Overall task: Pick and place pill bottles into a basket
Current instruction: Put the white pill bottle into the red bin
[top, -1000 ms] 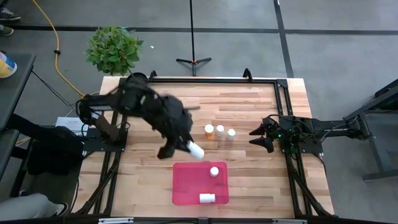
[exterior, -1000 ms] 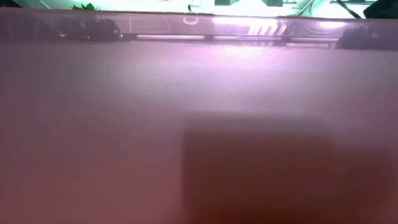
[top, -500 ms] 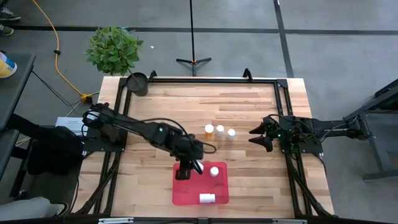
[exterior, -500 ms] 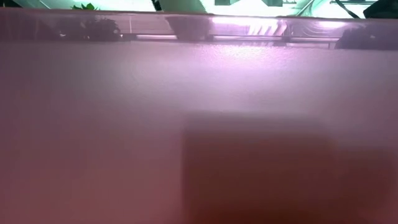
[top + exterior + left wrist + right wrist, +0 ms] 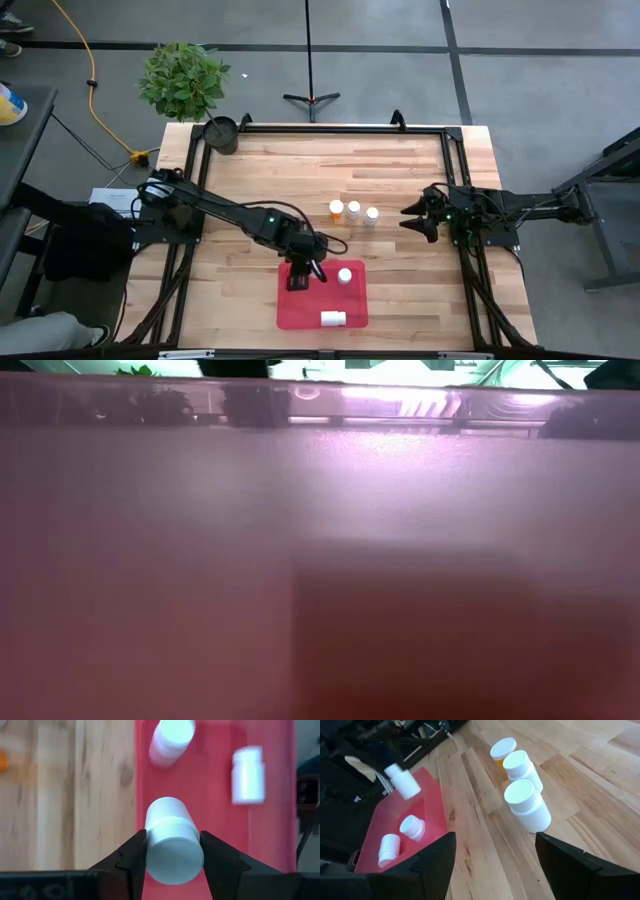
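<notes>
Left wrist view: a white pill bottle (image 5: 172, 840) sits between the jaws of the left gripper (image 5: 172, 851), which press on both sides near its cap, above the red basket (image 5: 210, 825).
Bottles in the basket: one upright (image 5: 344, 275) and one lying on its side (image 5: 332, 318).
Bottles on the worktop: three stand in a short row (image 5: 353, 211) just beyond the basket; the one at the left end (image 5: 336, 209) has an orange body.
Handling: the bottle looks light, stiff and smooth, so I judge it can slip or roll; a hold across the body just under the cap seems safest.
Right gripper (image 5: 408, 220): waits at the right side of the worktop (image 5: 400, 170), jaws wide apart and empty.
Low view: covered by a pink blur, nothing to tell.
Beyond: a dark pot (image 5: 221, 133) at the far left corner, a plant (image 5: 183, 78) growing in it.
</notes>
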{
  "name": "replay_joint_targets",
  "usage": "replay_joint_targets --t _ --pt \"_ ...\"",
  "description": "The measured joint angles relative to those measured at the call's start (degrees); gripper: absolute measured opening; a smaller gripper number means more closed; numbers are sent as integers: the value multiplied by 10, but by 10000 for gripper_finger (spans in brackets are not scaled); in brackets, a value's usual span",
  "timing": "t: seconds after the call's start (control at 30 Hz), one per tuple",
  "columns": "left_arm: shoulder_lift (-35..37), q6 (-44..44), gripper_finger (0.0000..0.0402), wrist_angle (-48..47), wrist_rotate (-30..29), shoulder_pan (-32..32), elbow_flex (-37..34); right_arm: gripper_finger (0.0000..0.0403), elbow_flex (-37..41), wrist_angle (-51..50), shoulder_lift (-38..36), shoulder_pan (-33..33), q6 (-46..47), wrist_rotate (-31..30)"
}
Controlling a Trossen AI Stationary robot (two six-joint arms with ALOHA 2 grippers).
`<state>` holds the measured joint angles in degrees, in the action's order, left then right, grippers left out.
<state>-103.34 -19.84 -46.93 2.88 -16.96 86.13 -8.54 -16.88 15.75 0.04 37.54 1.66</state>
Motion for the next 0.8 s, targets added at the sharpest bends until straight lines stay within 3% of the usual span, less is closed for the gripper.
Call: replay_joint_targets --t 0.3,0.8 --pt "-31 20 190 12 6 0 24 264 0 9 4 0 1 -7" --pt "-76 43 190 -45 1 1 69 263 0 27 32 0 0 -17"
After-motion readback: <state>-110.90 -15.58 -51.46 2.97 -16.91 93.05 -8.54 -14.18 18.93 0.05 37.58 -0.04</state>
